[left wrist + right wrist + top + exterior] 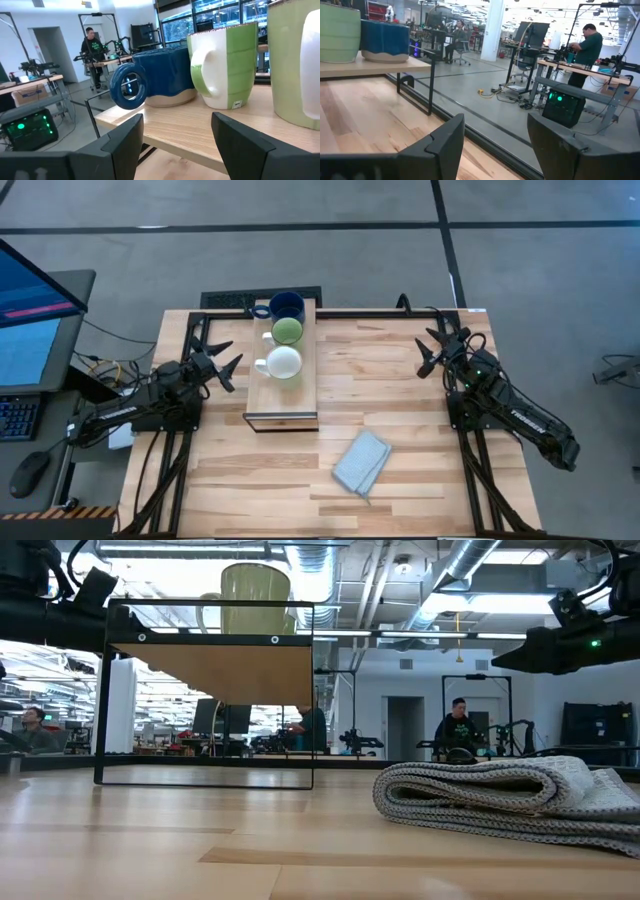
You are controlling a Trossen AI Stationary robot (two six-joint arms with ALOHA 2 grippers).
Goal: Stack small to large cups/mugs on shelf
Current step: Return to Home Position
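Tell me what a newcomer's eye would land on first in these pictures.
Three mugs stand in a row on the shelf: the dark blue mug at the far end, the green mug in the middle and the white mug nearest. The left gripper and the right gripper flank the shelf, both open and empty. A folded grey-blue cloth lies on the table nearer the front.

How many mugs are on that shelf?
3, lined up on the shelf: blue mug at the far end, green mug in the middle, white mug nearest the cloth. None seems hidden.
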